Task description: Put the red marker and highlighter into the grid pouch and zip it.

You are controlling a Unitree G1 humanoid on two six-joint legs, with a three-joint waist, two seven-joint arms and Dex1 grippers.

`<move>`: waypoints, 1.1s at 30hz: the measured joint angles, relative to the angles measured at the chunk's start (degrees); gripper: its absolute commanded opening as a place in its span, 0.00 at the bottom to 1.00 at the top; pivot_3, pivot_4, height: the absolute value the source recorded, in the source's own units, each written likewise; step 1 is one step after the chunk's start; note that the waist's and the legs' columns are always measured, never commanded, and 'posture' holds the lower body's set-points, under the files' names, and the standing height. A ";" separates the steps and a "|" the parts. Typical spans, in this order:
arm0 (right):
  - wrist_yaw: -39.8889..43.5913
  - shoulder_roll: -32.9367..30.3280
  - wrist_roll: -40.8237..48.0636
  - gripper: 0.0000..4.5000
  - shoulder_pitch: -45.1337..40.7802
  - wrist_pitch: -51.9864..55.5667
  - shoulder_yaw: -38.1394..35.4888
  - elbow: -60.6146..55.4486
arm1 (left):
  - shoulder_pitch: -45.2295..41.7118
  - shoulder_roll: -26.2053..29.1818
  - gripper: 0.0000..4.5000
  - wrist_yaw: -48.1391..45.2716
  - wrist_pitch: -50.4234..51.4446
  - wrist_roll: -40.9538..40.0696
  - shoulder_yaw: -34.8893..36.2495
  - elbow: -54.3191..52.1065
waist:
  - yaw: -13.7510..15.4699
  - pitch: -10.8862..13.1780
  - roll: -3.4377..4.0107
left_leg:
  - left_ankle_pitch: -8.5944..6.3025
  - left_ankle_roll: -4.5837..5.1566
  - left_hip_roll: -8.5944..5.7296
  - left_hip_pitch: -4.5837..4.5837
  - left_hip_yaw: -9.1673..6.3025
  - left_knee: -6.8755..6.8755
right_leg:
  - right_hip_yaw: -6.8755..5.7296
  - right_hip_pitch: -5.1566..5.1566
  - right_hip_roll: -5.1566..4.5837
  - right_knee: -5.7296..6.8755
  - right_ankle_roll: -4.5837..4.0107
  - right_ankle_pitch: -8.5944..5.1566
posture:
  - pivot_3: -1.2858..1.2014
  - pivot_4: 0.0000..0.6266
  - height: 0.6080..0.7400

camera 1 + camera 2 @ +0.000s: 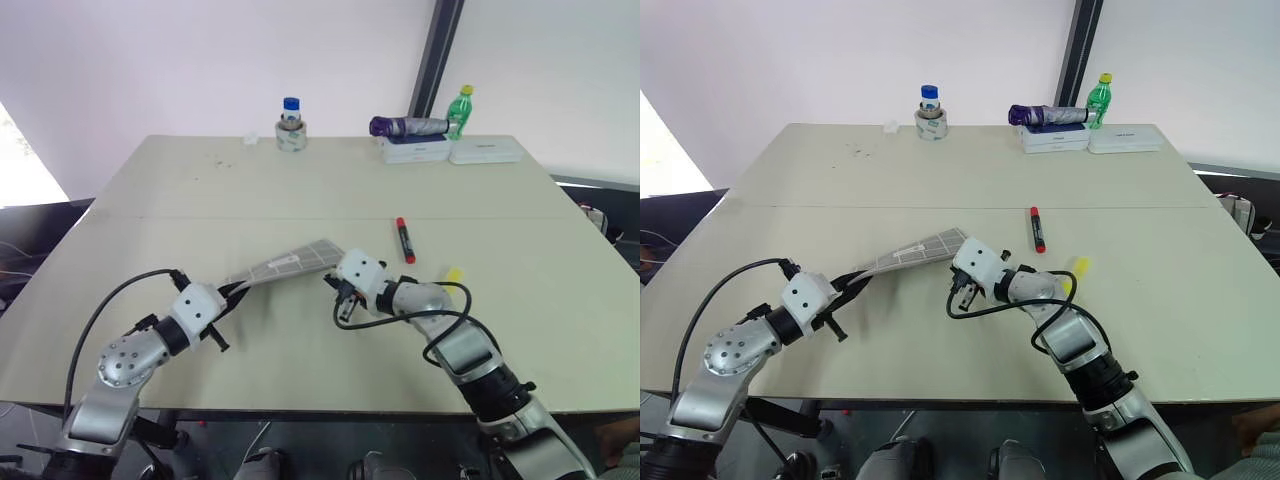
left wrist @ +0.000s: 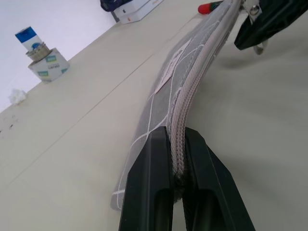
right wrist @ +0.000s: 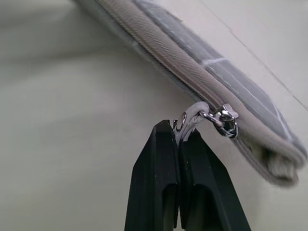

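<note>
Bright, even daylight with soft shadows

The table (image 1: 300, 200) is evenly lit, with blown-out white glare at the head views' left edge; the wrist views go soft up close, the grid pouch (image 3: 269, 163) blurring at its near end, its shadow faint beneath.

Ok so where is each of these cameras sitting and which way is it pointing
Left eye: on the head, looking forward and down over the table; both arms show, holding the grid pouch between them.
Right eye: beside it, same scene; red marker and highlighter lie beyond the right arm.
Left wrist: looks along the left hand, shut on the pouch's zipper edge.
Right wrist: looks along the right hand, shut on the zipper pull.
Shared: both wrist views show the pouch's zipper edge.
</note>
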 measured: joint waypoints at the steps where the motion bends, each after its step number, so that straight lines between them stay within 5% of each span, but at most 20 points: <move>1: -0.14 0.13 -0.90 0.01 -0.18 -0.23 0.55 0.39 | -0.10 -0.34 0.00 0.21 0.17 0.54 -0.47 -0.22 | -0.03 0.00 0.00 | 0.00 0.00 0.00 0.00 0.00 0.00 | 0.00 0.00 0.00 0.00 0.00 0.00 | 0.52 0.24 0.98; 24: 6.36 6.66 -10.96 0.01 -9.52 -18.83 11.09 9.70 | -6.48 -11.14 0.00 9.34 8.64 9.40 -5.62 -1.37 | 0.00 0.01 -0.03 | 0.01 0.00 0.00 0.00 -0.01 0.07 | 0.00 0.05 0.03 0.01 0.01 0.01 | 0.52 0.24 0.98; 33: 7.27 6.68 -15.43 0.01 -10.66 -24.03 12.33 13.94 | -5.99 -9.41 0.00 7.99 8.15 11.10 -7.21 -0.70 | -0.07 0.01 -0.04 | 0.01 -0.01 0.01 0.01 -0.02 0.06 | 0.00 0.05 0.02 0.01 0.01 0.01 | 0.52 0.24 0.98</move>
